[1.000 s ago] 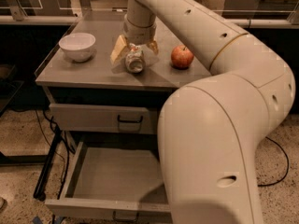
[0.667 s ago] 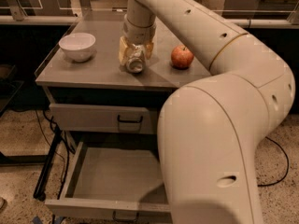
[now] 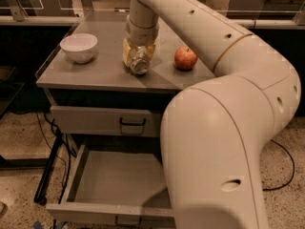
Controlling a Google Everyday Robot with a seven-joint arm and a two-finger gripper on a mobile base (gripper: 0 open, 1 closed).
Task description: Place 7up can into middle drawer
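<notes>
Meanwhile, on the tabletop (image 3: 95,71) near the red apple (image 3: 185,58), the gripper (image 3: 138,60) clamps the 7up can (image 3: 139,67), apparently not yet lifted, while the middle drawer (image 3: 114,176), well below the apple, stands open and unfilled.

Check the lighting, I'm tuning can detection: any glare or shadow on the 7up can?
Camera view: dim, warm light; the 7up can, inside the gripper on the tabletop, glints at its metal end; the middle drawer is shadowed beside the arm.
</notes>
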